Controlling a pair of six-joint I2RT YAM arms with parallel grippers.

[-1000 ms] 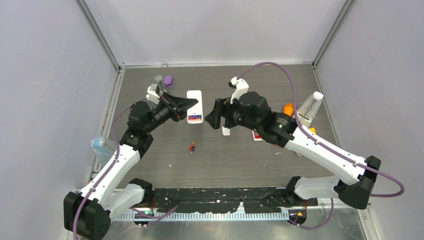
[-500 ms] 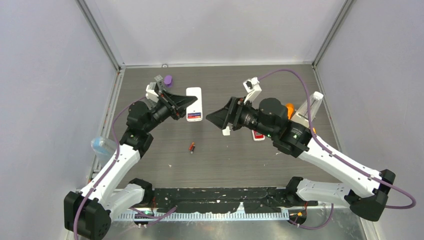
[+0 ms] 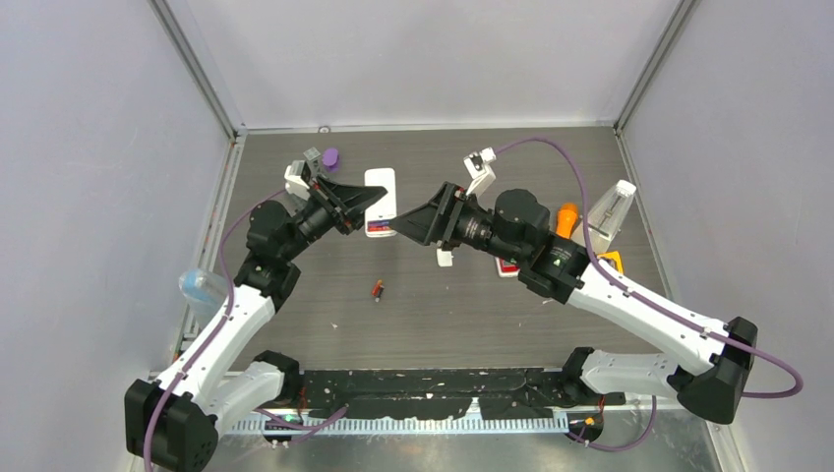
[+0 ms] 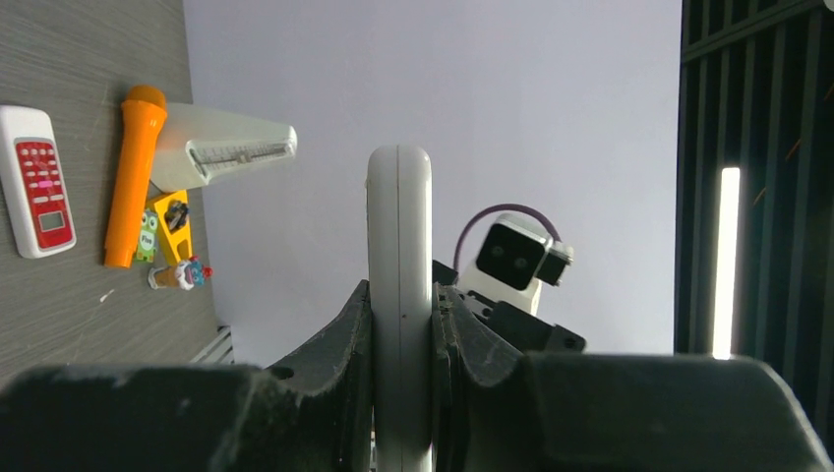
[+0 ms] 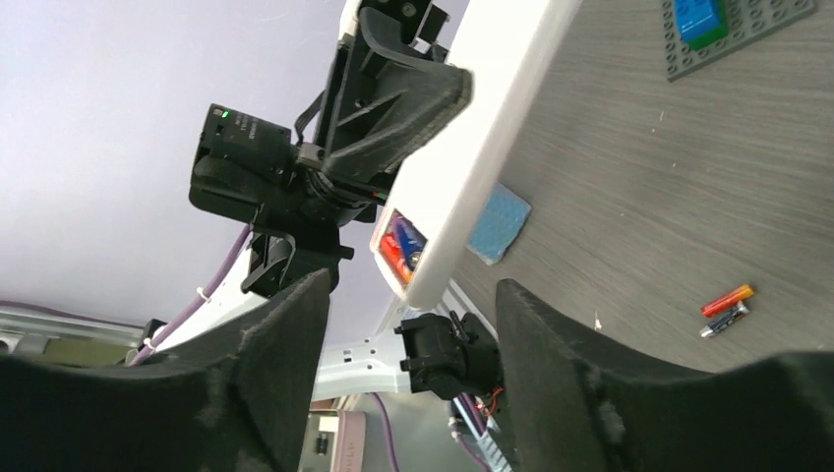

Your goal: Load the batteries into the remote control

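Observation:
My left gripper [image 3: 366, 203] is shut on a white remote control [image 3: 382, 202] and holds it above the table. In the left wrist view the remote [image 4: 399, 256] stands edge-on, pinched between both fingers. Its open battery compartment [image 5: 402, 244] faces my right wrist camera and holds red and blue batteries. My right gripper [image 3: 405, 226] is open and empty, its jaws wide apart, right next to the remote's compartment end. Two loose batteries [image 3: 377, 289], one red-orange and one black and silver, lie side by side on the table, and also show in the right wrist view [image 5: 726, 304].
A second white remote with red buttons [image 4: 36, 195], an orange toy microphone [image 3: 566, 214] and a white metronome-like object [image 3: 612, 208] lie at the right. A small white piece [image 3: 445, 258] lies under my right arm. A purple object [image 3: 330, 155] sits at the back left.
My right gripper has swung left and turned, coming up against the compartment end of the held remote. My left gripper and the remote have barely moved.

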